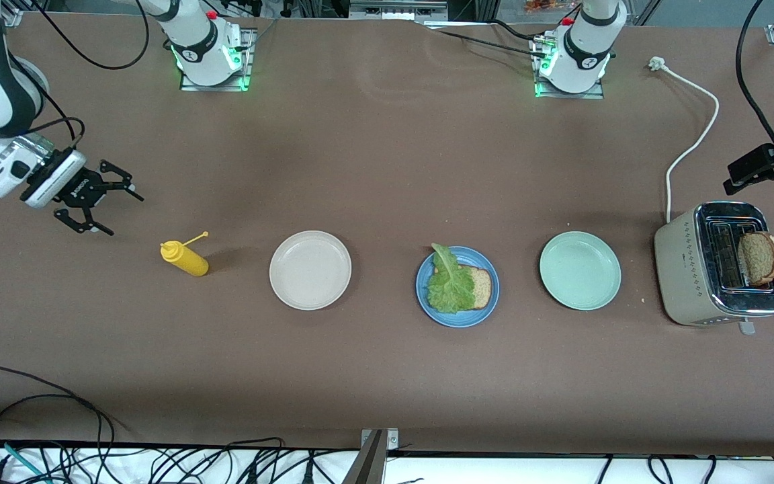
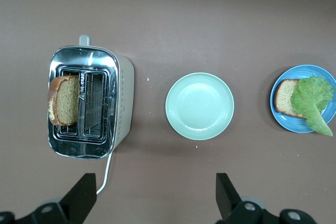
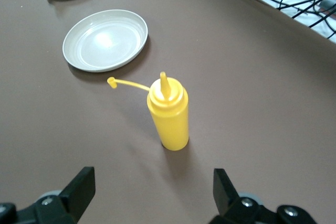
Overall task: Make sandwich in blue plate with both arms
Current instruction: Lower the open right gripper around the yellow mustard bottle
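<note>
Right gripper [image 1: 106, 198] and left gripper [image 2: 152, 195] are being held over the worktop [image 1: 387, 168], fingers spread; lettuce [image 1: 449, 282] is lying on bread [image 1: 480, 287] in the blue plate [image 1: 457, 318].

The front view looks steeply down from high across the counter [image 1: 387, 168], facing both arm bases and taking in its whole length. The left wrist view looks straight down from well above the toaster [image 2: 92, 103], the mint-green plate [image 2: 199, 106] and the blue plate [image 2: 302, 124], all shared with the front view. The right wrist view slants down, close to the yellow bottle [image 3: 169, 114], past the cream plate [image 3: 105, 40].
</note>
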{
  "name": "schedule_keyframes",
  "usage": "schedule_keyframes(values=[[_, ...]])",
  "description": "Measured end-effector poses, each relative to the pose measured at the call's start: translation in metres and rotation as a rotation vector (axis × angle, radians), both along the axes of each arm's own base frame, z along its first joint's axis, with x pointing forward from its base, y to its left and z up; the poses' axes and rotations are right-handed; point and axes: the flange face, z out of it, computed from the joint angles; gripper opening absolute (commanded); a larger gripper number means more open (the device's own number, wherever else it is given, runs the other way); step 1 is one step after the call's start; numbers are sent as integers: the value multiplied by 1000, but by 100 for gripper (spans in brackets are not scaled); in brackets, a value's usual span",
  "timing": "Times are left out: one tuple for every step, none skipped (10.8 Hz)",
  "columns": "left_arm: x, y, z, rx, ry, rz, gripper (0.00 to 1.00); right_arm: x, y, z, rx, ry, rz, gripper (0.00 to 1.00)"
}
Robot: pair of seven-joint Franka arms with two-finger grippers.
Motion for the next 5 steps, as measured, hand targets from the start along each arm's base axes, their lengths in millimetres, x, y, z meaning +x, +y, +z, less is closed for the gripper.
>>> schedule_keyframes(values=[[0, 0, 0, 0, 0, 0, 100, -2, -2, -15, 21, -1, 3, 100], [0, 0, 0, 0, 0, 0, 100, -2, -3, -27, 39, -5, 9, 100], [0, 0, 0, 0, 0, 0, 100, -1, -3, -35, 62, -13, 16, 100], [0, 0, 0, 0, 0, 0, 100, 2, -2, -43, 87, -25, 26, 100], [0, 0, 0, 0, 0, 0, 100, 7, -2, -49, 111, -34, 35, 100]])
